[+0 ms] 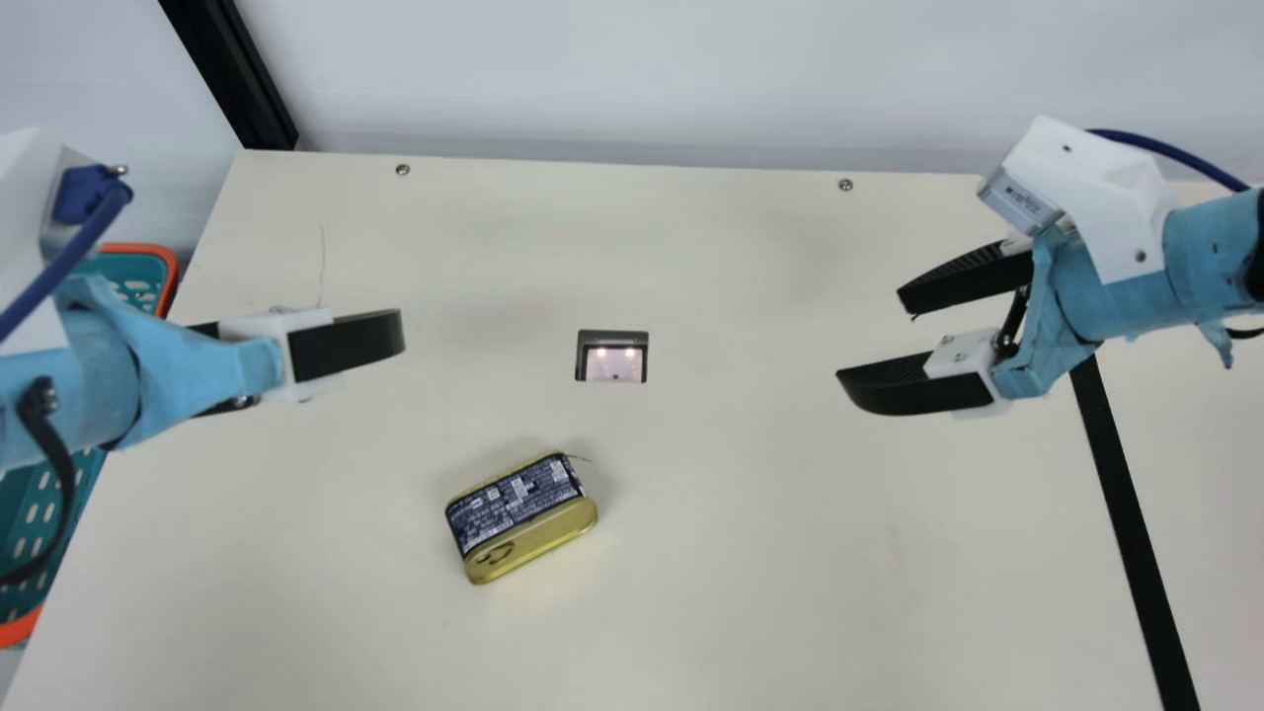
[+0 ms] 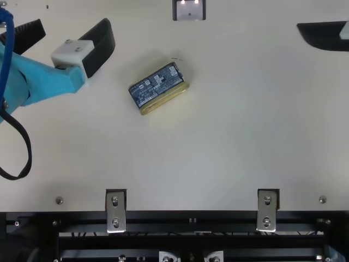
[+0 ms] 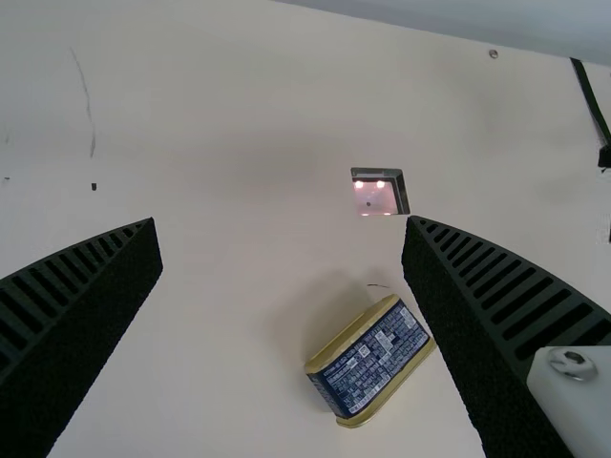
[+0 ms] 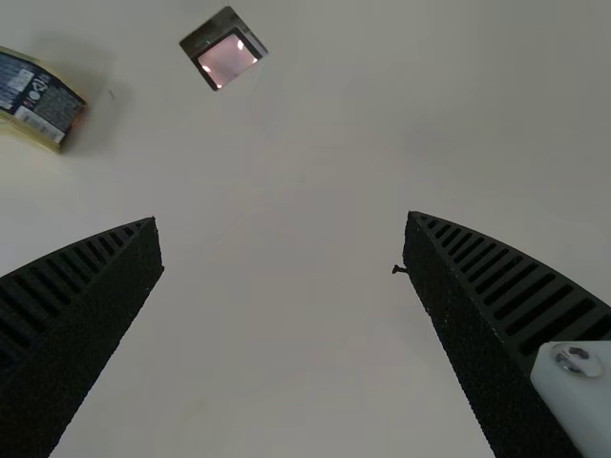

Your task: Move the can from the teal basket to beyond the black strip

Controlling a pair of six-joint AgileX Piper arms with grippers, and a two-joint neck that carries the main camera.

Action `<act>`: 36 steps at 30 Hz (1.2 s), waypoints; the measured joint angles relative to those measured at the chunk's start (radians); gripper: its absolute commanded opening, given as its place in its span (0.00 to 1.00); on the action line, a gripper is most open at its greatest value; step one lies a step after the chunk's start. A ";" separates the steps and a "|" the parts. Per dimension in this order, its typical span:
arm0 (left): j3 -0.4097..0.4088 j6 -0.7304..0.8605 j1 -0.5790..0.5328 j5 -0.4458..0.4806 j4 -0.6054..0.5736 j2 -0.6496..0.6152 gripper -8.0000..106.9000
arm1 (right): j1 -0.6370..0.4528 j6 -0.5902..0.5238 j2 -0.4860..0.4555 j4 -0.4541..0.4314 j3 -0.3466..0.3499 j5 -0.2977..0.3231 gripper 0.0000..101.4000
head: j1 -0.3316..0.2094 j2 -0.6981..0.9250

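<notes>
Black strip [image 1: 1126,494]: near end cut off by the main view's edge; far part passes behind the right arm. Can [image 1: 521,515]: on the table [image 1: 741,592], label up, outside the basket, between basket and strip; cropped in the right wrist view. Teal basket [image 1: 148,250]: mid-section hidden behind the left arm; contents cannot be determined. Left gripper [image 2: 72,26]: released, fingers apart. Right gripper [image 1: 874,338]: released; cropped in the top view.
</notes>
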 measured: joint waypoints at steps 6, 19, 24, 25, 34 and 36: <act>0.000 0.000 0.000 0.000 0.000 0.000 0.85 | 0.023 -0.060 0.040 0.043 0.008 0.035 1.00 | 0.000 0.000; 0.000 0.000 0.000 0.000 0.000 0.000 0.85 | 0.091 -0.214 0.143 0.115 0.068 0.039 1.00 | 0.000 0.000; 0.000 0.000 0.000 0.000 0.000 0.000 0.85 | 0.119 -0.303 0.170 0.162 0.113 0.038 1.00 | 0.000 0.000; 0.000 0.000 0.000 0.000 0.000 0.000 0.85 | 0.120 -0.324 0.170 0.167 0.122 0.039 1.00 | 0.000 0.000; 0.000 0.000 0.000 0.000 0.000 0.000 0.85 | 0.121 -0.362 0.171 0.173 0.127 0.038 1.00 | 0.000 0.000; 0.000 0.000 0.000 0.000 0.000 0.000 0.85 | 0.121 -0.362 0.171 0.173 0.127 0.038 1.00 | 0.005 0.000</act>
